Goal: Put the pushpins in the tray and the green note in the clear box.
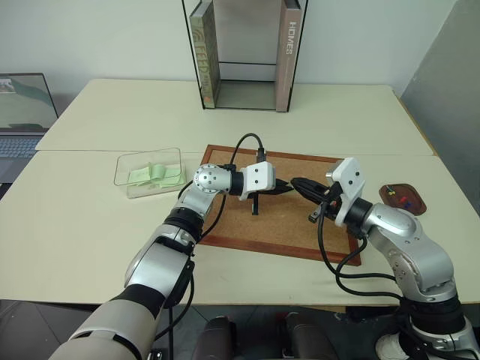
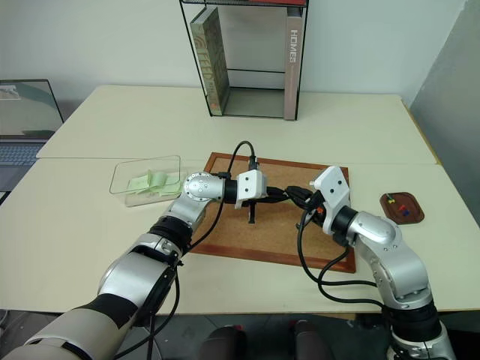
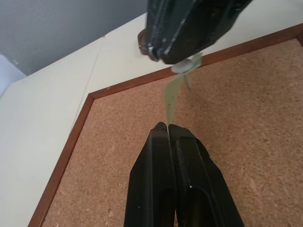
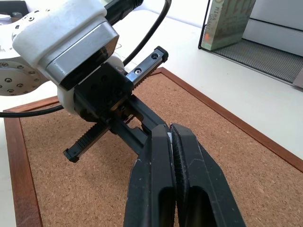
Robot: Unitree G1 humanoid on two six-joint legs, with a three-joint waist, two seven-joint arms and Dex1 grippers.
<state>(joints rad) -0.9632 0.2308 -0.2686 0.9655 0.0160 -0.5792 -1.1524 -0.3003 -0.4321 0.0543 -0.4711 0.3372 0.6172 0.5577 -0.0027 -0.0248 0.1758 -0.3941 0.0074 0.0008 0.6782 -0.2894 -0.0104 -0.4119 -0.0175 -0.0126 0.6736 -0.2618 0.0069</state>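
Observation:
Above the corkboard (image 1: 285, 225) my two grippers meet tip to tip. The left gripper (image 3: 168, 126) is shut on the lower edge of the green note (image 3: 171, 97), a thin pale green slip seen edge-on. The note runs up to the right gripper (image 3: 165, 56), which is shut on a pale-headed pushpin (image 3: 185, 66) stuck through the note. In the right wrist view the right gripper (image 4: 169, 127) touches the left fingers (image 4: 142, 118). The brown tray (image 1: 420, 206) at the right holds red and blue pushpins (image 1: 405, 199). The clear box (image 1: 124, 169) stands left of the board.
Curled pale green slips (image 1: 154, 174) lie in the clear box. A black wire shelf (image 1: 244, 82) with books stands at the table's back. A laptop (image 1: 22, 112) sits at the far left. A seam runs across the table behind the corkboard.

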